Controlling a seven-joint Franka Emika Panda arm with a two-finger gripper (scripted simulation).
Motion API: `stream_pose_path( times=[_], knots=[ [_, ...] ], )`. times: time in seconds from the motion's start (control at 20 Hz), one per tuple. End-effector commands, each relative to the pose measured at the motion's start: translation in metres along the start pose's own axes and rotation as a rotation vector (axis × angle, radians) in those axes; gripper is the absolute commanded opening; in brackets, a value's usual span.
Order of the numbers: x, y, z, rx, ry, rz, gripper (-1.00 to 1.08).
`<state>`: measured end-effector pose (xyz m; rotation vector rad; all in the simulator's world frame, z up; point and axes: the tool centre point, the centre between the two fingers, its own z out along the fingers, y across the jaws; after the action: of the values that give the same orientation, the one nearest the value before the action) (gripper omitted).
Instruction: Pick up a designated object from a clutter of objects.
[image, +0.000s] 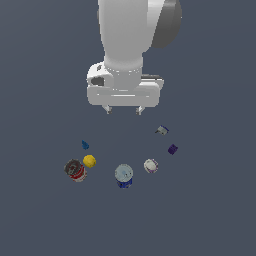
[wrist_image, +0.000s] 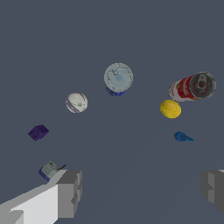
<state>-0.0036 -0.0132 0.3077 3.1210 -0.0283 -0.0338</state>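
The gripper (image: 123, 109) hangs above the floor with its jaws spread wide and nothing between them. The dark purple block (image: 172, 149) lies apart from it, just beside the whitish ball (image: 151, 165) on the exterior view's right, with the grey-white piece (image: 161, 130) near it.

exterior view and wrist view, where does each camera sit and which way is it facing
Exterior view: off the arm, angled down at the grey floor; shows the white arm and open gripper above seven scattered items.
Wrist view: on the wrist, looking down past both grey fingers.
Shared: small dark purple block, blue can with pale top, yellow ball, all untouched.
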Motion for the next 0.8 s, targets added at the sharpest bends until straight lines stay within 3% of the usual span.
stream_pose_path(
  times=[0.0, 0.75],
  knots=[
    [0.000, 0.000, 0.000, 0.000, 0.000, 0.000, 1.00],
    [-0.005, -0.014, 0.008, -0.003, -0.026, -0.060, 1.00]
  ],
)
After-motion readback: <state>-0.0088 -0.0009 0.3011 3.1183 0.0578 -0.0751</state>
